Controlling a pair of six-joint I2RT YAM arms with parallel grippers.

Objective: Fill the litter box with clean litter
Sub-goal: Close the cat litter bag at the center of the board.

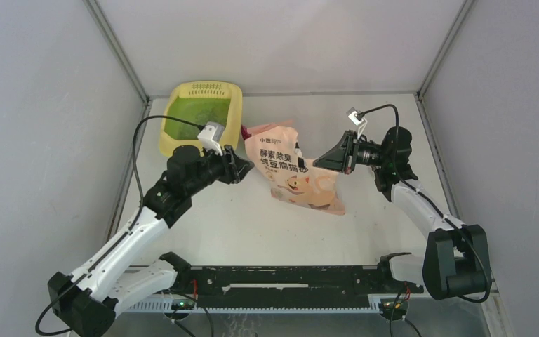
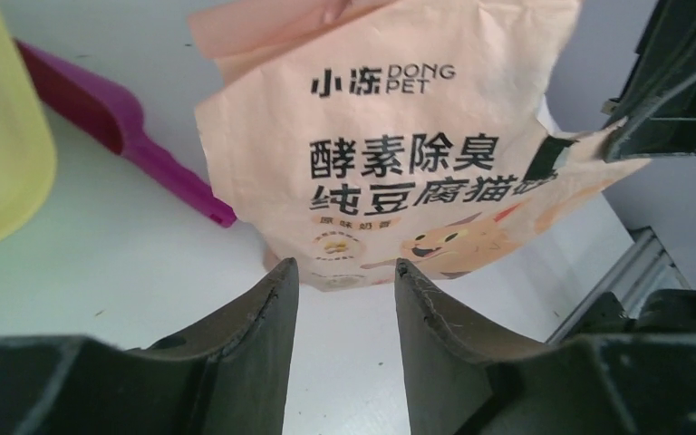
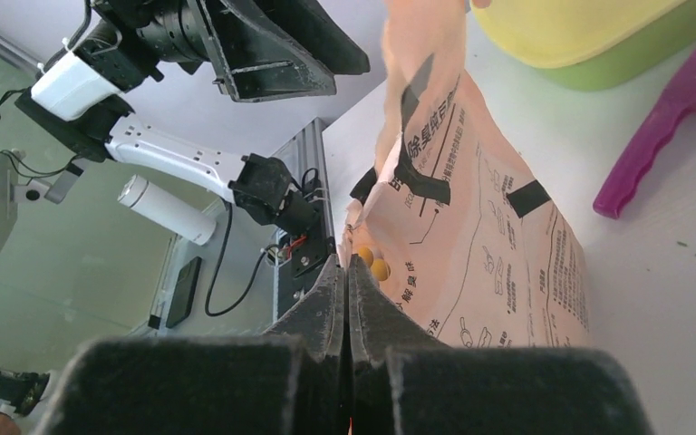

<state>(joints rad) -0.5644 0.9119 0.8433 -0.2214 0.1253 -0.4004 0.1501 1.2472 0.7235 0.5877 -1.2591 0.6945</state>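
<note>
Litter box (image 1: pixel 207 89) sits at the far left of the surface (image 1: pixel 238 225), at 11 o'clock from the left gripper (image 1: pixel 247 167), the nearer one. Peach bag (image 1: pixel 298 172) lies between the grippers, long axis 11 to 5 o'clock. Left gripper parted and empty, arm stretched high toward the bag. Right gripper (image 1: pixel 319 163) closed at the bag's edge.
</note>
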